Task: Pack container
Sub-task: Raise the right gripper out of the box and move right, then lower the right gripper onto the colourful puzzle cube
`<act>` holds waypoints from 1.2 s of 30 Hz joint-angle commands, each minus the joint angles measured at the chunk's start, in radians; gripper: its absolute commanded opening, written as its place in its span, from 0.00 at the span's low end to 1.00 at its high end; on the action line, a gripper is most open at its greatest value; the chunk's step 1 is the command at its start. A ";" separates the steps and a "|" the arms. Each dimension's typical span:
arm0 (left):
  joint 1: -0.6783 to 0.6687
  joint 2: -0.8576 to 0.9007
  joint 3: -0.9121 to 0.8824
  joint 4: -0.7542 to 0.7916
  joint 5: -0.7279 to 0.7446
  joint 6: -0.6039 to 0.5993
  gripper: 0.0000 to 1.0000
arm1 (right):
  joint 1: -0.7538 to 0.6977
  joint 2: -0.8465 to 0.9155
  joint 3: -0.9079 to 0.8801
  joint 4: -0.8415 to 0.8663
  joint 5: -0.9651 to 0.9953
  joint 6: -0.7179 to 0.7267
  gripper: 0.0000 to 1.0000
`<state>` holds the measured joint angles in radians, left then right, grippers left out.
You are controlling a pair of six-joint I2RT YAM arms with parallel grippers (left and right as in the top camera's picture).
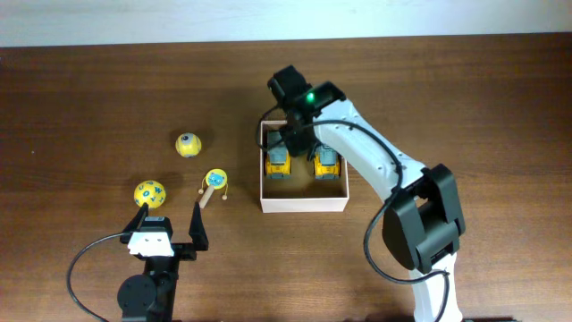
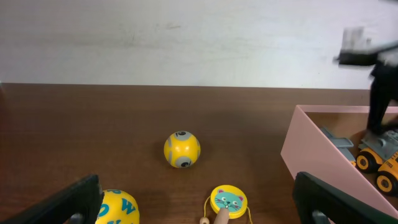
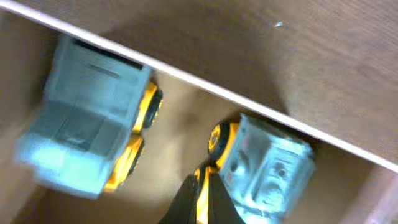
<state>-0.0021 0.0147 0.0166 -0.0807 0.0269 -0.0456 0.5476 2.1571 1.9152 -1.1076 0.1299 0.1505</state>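
Dark wood table, white wall along the far edge.

Left gripper: jaws spread wide, nothing between them, raised at the near edge of the table.
- Yellow ball with blue letters is just ahead of its left finger.
- Cat-face rattle drum is just ahead on the right-finger side, with the wooden handle angled back toward that fingertip. Can't tell if they touch.
- Yellow ball with a grey eye is farther ahead, roughly on the jaw centreline, apart from the other two toys.
- The container is ahead and to the right of this gripper, well apart from it, sitting flat and open side up.

Right gripper: jaws closed together, reaching down into the container at the middle of its far side.
- Two toy trucks are inside, side by side on the tan floor, both yellow with grey-blue bodies.
- Left truck is to the left of this gripper.
- Right truck is just beside it.
- The wrist view shows a yellow sliver at the closed tips. Can't tell whether it's pinched or just behind them.
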 commanded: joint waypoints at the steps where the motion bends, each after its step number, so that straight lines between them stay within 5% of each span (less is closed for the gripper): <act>1: 0.005 -0.007 -0.007 0.002 0.014 0.016 0.99 | 0.000 -0.060 0.115 -0.077 -0.017 -0.010 0.08; 8: 0.005 -0.007 -0.007 0.002 0.014 0.016 0.99 | -0.080 -0.122 0.171 -0.196 0.006 0.099 0.31; 12: 0.005 -0.007 -0.007 0.002 0.014 0.016 0.99 | -0.174 -0.132 0.170 -0.291 0.006 0.099 0.80; 15: 0.005 -0.007 -0.007 0.002 0.014 0.016 0.99 | -0.242 -0.132 0.170 -0.349 0.006 0.103 0.93; 26: 0.005 -0.007 -0.007 0.002 0.014 0.016 0.99 | -0.397 -0.140 0.100 -0.422 0.044 0.147 0.93; 36: 0.005 -0.007 -0.007 0.002 0.014 0.016 0.99 | -0.399 -0.349 -0.396 -0.148 0.034 0.241 0.94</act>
<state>-0.0021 0.0147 0.0166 -0.0799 0.0273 -0.0456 0.1509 1.9106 1.6238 -1.2945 0.1566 0.3351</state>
